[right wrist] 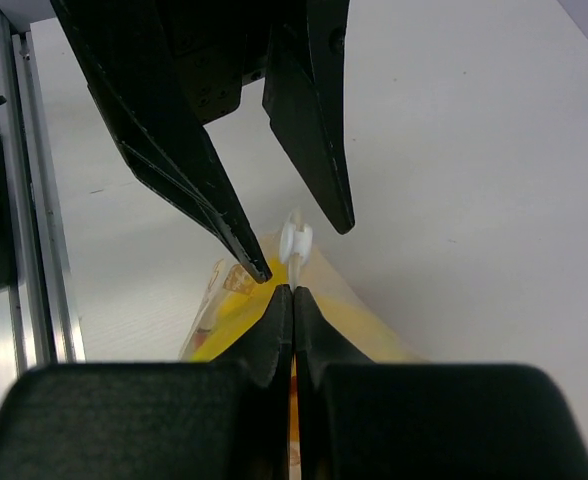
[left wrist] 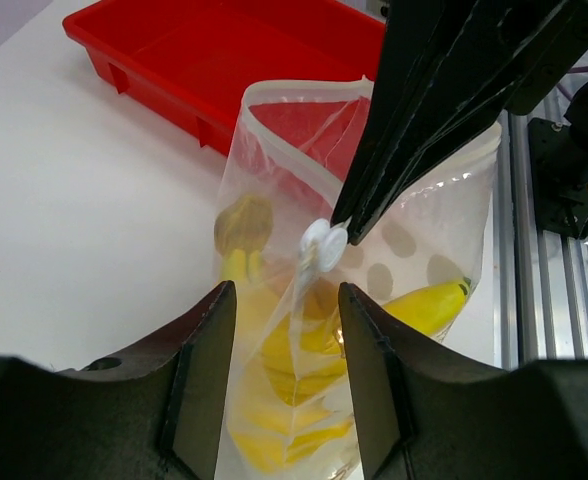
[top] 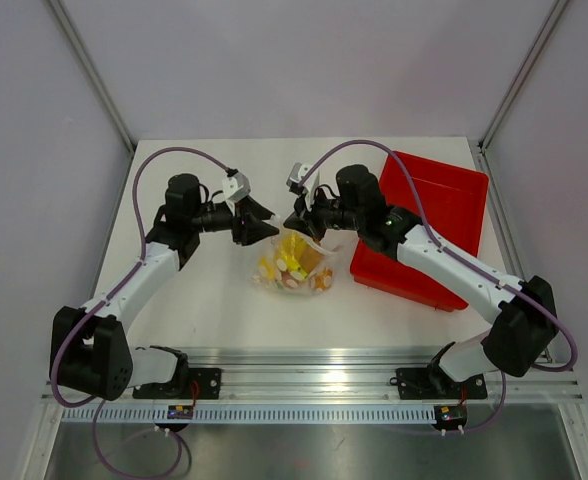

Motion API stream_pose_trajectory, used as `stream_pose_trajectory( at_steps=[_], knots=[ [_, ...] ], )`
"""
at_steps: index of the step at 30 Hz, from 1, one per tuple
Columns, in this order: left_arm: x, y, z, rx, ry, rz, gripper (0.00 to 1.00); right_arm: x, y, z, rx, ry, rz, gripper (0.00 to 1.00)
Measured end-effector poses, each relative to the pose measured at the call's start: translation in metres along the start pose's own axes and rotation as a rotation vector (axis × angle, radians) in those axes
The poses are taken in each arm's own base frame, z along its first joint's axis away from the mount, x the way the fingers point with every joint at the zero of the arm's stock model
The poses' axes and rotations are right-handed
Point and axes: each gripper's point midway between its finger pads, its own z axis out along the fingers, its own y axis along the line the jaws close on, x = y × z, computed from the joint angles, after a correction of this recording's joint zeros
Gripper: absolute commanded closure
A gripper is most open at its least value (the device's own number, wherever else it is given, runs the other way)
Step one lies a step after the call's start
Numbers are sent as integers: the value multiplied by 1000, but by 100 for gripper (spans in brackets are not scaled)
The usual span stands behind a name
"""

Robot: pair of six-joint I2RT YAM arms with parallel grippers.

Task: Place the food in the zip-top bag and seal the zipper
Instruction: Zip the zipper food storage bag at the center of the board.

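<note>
Food lying inside bag. Right gripper clamping bag edge; left gripper gaping, straddling bag. Sealing apparently not yet done.

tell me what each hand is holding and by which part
The right hand is shut on the zip-top bag at its top edge, beside the white tab. The left hand straddles that edge, fingers apart, holding nothing.

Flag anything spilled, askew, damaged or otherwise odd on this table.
Nothing looks spilled or damaged: the food sits inside the zip-top bag, which the right gripper pinches by its top edge. The one thing askew is the red tray, which lies at a slant on the table.
</note>
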Motion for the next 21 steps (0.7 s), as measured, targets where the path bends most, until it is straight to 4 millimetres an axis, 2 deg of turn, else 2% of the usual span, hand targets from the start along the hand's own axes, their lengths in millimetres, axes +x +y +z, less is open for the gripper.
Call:
stream_pose_trajectory(
  at_steps=[4,7,8,9,10,13,16,17,19,21],
  knots=[
    [-7,-4,1,25,-23,-11,54,-1,-1,1,-1,1,0,100],
    [-10,-8,1,43,-35,-23,65,-2,-1,4,-2,1,-1,100],
    [-11,-8,1,47,-36,-25,71,-2,-1,4,-3,2,-1,100],
    [-12,-9,1,50,-38,-28,89,-2,-1,4,-4,3,-1,100],
    [-12,-10,1,54,-40,-32,100,-2,0,5,-6,2,-1,100],
    [-13,-12,0,67,-42,-35,100,-4,-1,4,-1,1,-6,100],
    [-12,-13,0,75,-41,-30,100,-3,-1,3,0,7,-10,85],
    [-11,-13,0,76,-39,-29,100,-3,-1,3,-2,12,-18,77],
    [-10,-14,0,79,-35,-28,100,-5,0,1,-8,19,-33,72],
    [-11,-14,0,79,-36,-19,100,-15,0,-2,-21,17,-59,68]
  ],
)
